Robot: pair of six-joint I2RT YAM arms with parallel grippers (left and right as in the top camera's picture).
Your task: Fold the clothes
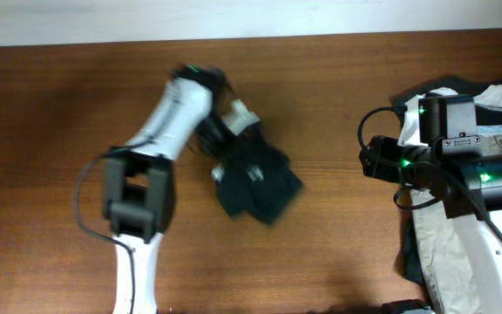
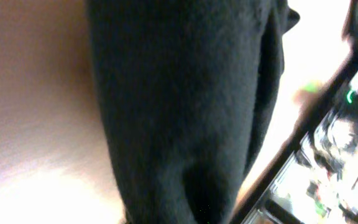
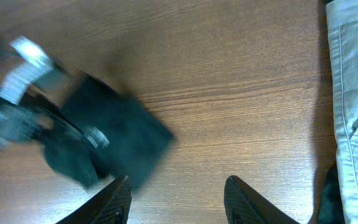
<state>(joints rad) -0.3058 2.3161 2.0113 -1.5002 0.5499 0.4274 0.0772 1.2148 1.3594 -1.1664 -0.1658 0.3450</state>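
The dark navy T-shirt (image 1: 264, 187) is a folded, bunched bundle at the middle of the wooden table (image 1: 59, 96), blurred. My left gripper (image 1: 231, 161) reaches down onto its left edge and appears shut on it. In the left wrist view the T-shirt (image 2: 179, 106) fills the middle of the frame and hides the fingers. In the right wrist view the T-shirt (image 3: 114, 134) shows at the left, with the left gripper on it. My right gripper (image 3: 182, 200) is open and empty above bare wood, well to the right of the shirt; it also shows in the overhead view (image 1: 373, 157).
Beige khaki trousers (image 1: 456, 253) lie under the right arm at the table's right edge and show in the right wrist view (image 3: 356, 93). Black-and-white garments (image 1: 495, 94) are bunched at the back right. The left arm's base (image 1: 133, 205) stands at the front left.
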